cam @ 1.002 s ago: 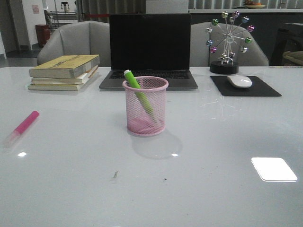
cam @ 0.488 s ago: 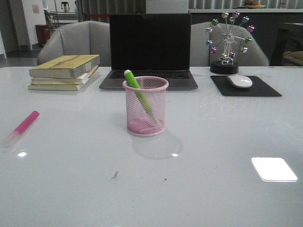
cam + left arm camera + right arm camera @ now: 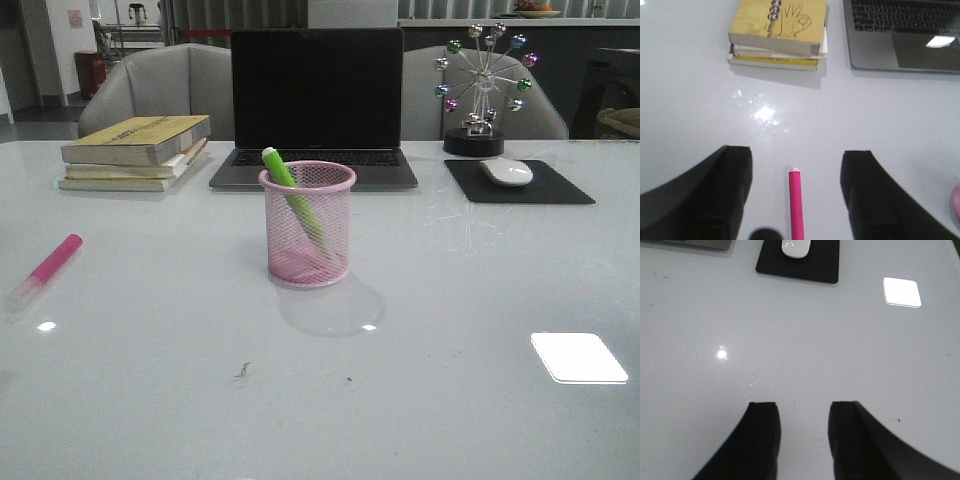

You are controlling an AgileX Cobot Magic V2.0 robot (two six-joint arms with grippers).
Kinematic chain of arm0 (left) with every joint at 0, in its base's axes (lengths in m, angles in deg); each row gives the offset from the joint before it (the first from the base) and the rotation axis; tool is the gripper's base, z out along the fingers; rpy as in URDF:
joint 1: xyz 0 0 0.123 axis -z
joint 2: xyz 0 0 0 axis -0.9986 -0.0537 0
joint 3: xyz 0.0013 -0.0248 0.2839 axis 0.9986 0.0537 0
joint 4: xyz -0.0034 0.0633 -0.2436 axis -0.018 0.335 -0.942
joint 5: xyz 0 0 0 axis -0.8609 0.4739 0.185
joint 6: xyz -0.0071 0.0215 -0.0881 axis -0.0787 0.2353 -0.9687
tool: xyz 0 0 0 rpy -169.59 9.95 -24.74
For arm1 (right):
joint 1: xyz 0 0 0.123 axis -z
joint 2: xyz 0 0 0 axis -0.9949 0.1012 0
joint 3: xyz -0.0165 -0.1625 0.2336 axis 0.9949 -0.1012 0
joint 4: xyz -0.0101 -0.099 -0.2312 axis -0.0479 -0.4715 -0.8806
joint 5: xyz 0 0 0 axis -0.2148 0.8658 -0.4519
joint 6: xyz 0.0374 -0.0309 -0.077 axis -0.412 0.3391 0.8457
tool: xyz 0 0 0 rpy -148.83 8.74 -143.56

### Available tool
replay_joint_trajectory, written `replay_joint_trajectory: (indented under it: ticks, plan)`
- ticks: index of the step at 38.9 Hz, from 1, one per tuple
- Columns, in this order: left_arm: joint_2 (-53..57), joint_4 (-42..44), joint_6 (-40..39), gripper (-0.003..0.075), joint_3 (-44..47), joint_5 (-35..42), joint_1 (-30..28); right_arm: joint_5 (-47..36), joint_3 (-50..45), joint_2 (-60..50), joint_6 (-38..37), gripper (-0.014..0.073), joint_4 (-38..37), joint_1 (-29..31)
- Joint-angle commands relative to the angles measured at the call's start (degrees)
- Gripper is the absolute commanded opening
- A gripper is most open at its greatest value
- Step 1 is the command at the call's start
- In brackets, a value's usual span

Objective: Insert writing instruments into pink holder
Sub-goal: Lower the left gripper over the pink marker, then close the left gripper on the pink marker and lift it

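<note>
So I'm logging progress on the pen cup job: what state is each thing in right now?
Green highlighter marker: standing tilted inside the cup.
Pink wire-mesh pen cup: upright, holding one marker.
Hot pink highlighter marker: lying flat on the table, not gripped.
Left gripper: open, fingers still well above and short of it.
Right gripper: open, empty.
Black laptop: open, screen dark.

No legible text, brand or number is shown in any view. On the yellow cover of the top book (image 3: 779,25), in the stack beside the laptop (image 3: 900,32), only a drawn hand making an OK sign and a few small round marks can be made out. The lettering on the laptop's keys is too blurred to be read.
</note>
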Motion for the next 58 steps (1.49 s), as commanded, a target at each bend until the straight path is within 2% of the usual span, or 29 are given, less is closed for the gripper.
replay_joint_trajectory:
  ticks: [1,11,17,58]
  plan:
    - [-3.74,-0.23,-0.15,0.0456,-7.86,-2.64,0.4,-3.74,1.65,-0.67,0.48,0.0373,0.19,0.37]
    - [-17.54,-0.14,-0.15,0.0456,-19.54,-18.14,0.4,-3.68,1.65,-0.67,0.48,0.0373,0.19,0.37]
    - [-21.82,-0.14,-0.15,0.0456,-20.16,-22.24,0.4,-3.68,1.65,-0.67,0.48,0.0373,0.19,0.37]
    - [-31.65,-0.14,-0.15,0.0456,-20.16,-23.83,0.4,-3.43,1.65,-0.67,0.48,0.0373,0.19,0.37]
